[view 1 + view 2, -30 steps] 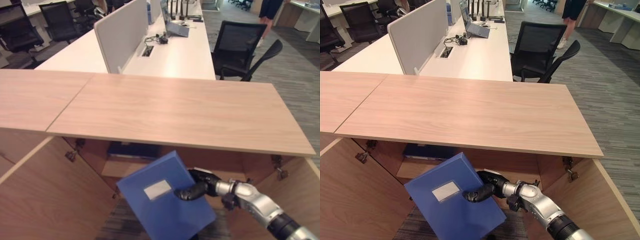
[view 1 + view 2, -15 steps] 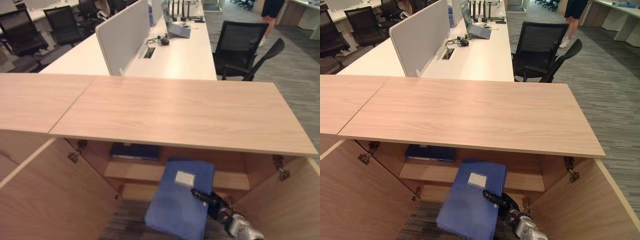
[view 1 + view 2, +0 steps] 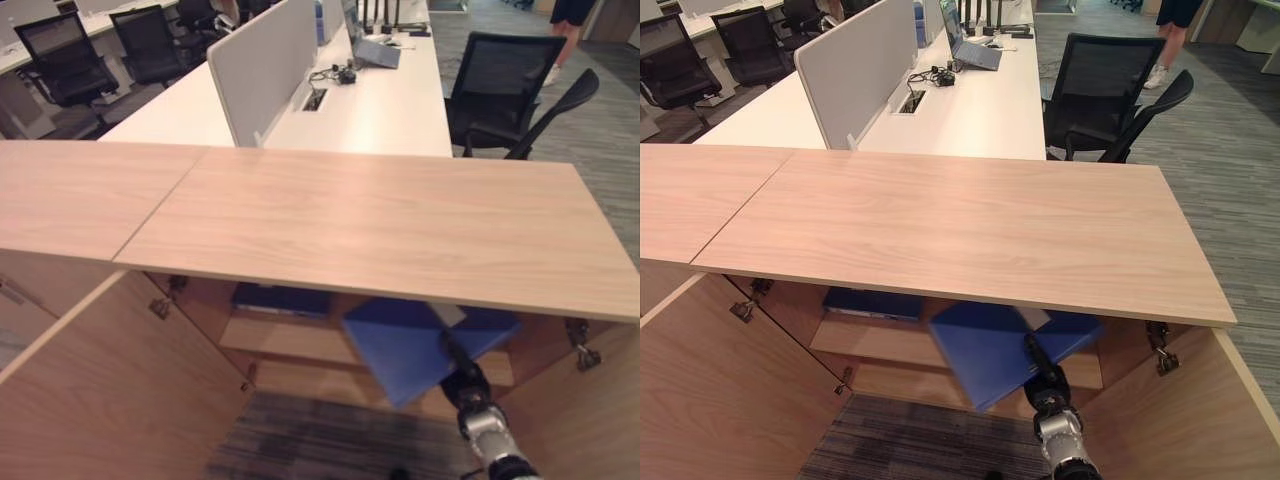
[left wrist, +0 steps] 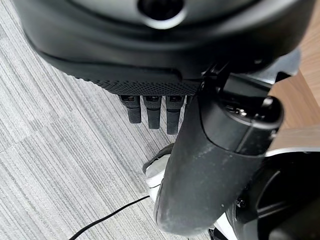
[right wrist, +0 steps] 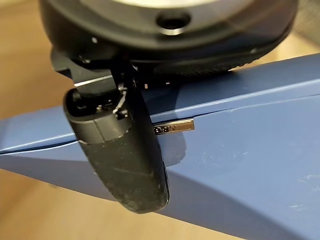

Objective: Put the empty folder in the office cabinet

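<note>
1. I see the right hand [image 3: 1044, 376] reaching under the cabinet top [image 3: 970, 225] into the open office cabinet [image 3: 890, 345], its thumb [image 5: 125, 160] pressed flat on the blue folder [image 3: 995, 345] and clamping it; the other fingers are hidden behind the folder.
2. I see the folder tilted, half inside the cabinet's opening, above the wooden shelf [image 3: 865, 340], with its far end out of sight under the top.
3. On that shelf, to the left of the held folder, I see a dark blue folder [image 3: 872, 303] lying flat.
4. The cabinet's left door [image 3: 710, 400] stands wide open; the right door [image 3: 1180, 420] is open too.
5. My left wrist view shows the left hand [image 4: 152, 110] hanging over the grey carpet [image 4: 60, 150], its fingers straight and loose, holding nothing.
6. Beyond the cabinet I see a white desk [image 3: 970, 110] with a divider screen [image 3: 855, 70] and a black office chair [image 3: 1105, 90].
7. A person's legs [image 3: 1168, 40] show at the far right.
</note>
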{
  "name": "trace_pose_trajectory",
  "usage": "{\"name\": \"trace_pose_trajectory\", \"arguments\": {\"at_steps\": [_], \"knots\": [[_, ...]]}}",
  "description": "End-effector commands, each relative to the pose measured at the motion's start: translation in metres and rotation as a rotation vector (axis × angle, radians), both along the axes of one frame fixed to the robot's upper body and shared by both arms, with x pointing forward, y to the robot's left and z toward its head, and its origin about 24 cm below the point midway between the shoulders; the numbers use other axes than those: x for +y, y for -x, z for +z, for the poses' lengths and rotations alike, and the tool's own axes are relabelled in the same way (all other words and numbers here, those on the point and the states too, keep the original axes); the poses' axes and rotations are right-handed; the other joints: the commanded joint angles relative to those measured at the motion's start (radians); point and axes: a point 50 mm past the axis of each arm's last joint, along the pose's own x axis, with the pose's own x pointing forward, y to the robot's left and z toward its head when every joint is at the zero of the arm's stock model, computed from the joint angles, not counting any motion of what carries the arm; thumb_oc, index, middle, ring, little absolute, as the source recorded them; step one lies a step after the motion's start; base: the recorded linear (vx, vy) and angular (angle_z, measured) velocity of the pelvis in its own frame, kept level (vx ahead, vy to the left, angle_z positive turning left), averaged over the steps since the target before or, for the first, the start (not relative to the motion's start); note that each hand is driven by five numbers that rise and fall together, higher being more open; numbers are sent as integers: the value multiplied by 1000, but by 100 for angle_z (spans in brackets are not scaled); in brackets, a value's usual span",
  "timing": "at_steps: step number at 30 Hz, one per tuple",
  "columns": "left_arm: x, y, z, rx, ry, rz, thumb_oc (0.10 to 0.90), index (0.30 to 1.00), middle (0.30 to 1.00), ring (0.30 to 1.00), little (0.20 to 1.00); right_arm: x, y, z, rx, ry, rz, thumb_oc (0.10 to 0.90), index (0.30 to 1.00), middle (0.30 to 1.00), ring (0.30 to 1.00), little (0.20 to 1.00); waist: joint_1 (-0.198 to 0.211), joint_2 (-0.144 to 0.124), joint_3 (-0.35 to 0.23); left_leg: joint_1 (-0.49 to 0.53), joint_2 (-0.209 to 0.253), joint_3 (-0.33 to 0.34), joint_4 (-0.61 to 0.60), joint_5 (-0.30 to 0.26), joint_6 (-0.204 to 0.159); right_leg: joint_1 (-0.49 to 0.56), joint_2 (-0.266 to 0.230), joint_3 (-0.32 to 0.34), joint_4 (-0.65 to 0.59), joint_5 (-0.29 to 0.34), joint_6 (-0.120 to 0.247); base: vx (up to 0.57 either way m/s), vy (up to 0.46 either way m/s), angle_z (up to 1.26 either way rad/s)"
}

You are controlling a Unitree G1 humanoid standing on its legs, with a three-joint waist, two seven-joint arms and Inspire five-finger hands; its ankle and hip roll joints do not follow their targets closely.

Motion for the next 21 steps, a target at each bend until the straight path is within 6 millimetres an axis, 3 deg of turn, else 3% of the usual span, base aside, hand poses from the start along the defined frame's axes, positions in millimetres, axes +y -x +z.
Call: {"name": "trace_pose_trajectory", "arguments": {"at_steps": [1,11,13,14,15,16,20,21], "knots": [[9,-17,4,-52,-37,-54,800,900,900,900,900,-2,-58,57,-278,-31,-119,400,300,300,300,300,22,1,16,-42,34,-41,-6,-29,-76,108,-23,20,54,-183,85,0,0,0],[3,-34,8,-86,-4,-117,800,900,900,900,900,-45,-98,113,-395,-56,-322,400,300,300,300,300,57,45,46,-86,26,-59,-6,-13,-77,67,-31,2,65,-192,87,-14,12,5],[3,-43,11,-107,3,-120,800,900,900,900,900,-58,-114,147,-478,-43,-349,400,300,300,300,300,68,64,69,-118,23,-68,-5,-1,-78,30,-35,-5,80,-193,88,-62,12,15],[3,-45,11,-111,5,-120,800,900,900,900,900,-59,-115,149,-482,-42,-350,400,300,300,300,300,69,66,71,-122,23,-69,-5,1,-78,25,-35,-6,84,-194,88,-78,26,2],[2,-49,12,-121,15,-132,800,900,900,900,900,-63,-120,163,-512,-27,-351,400,300,300,300,300,72,75,81,-138,21,-71,-3,6,-79,3,-38,-10,95,-196,88,-100,44,5],[0,-57,16,-145,22,-184,800,900,900,900,900,-70,-128,187,-559,-1,-347,400,300,300,300,300,81,94,98,-168,19,-77,-1,16,-79,-34,-44,-17,115,-197,87,-113,54,9],[-2,-71,22,-186,34,-228,800,900,900,900,900,-82,-137,219,-611,16,-370,400,300,300,300,300,94,119,119,-226,21,-82,4,34,-79,-112,-57,-26,164,-203,88,-56,30,20],[1,-79,27,-213,40,-210,800,900,900,900,900,-92,-139,239,-639,30,-390,400,300,300,300,300,103,133,130,-264,20,-82,12,42,-79,-159,-67,-31,199,-212,87,-47,27,10]]}}
